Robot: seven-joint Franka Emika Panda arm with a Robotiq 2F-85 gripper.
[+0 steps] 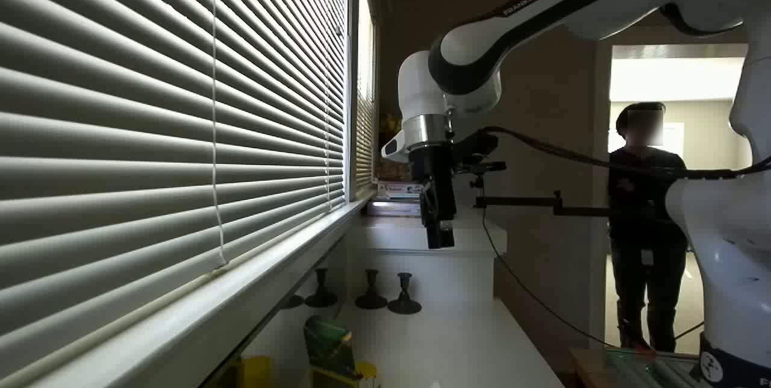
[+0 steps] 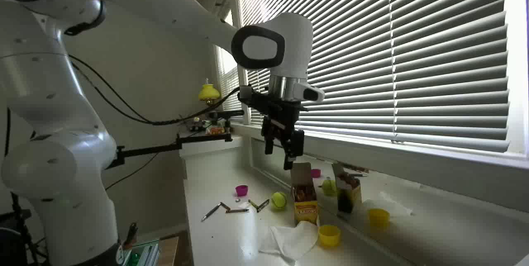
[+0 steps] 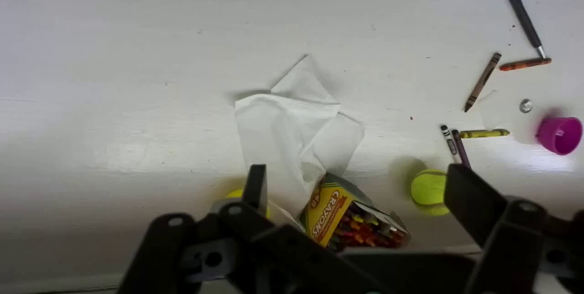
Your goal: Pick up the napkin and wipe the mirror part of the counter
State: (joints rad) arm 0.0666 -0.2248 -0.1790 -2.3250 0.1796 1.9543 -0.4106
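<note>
The white napkin lies crumpled on the pale counter, in front of the crayon box, in an exterior view. In the wrist view the napkin spreads flat with folded corners, its lower end touching the crayon box. The mirror runs along the counter's back under the window sill and reflects the cups and box. My gripper hangs above the counter near the crayon box, pointing down. In the wrist view my gripper has its fingers wide apart with nothing held between them.
The open crayon box stands by the mirror, between a yellow cup and a tennis ball. A magenta cup, a pen and several loose crayons lie farther along. Dark candlesticks stand at one end. Blinds and a sill are close behind.
</note>
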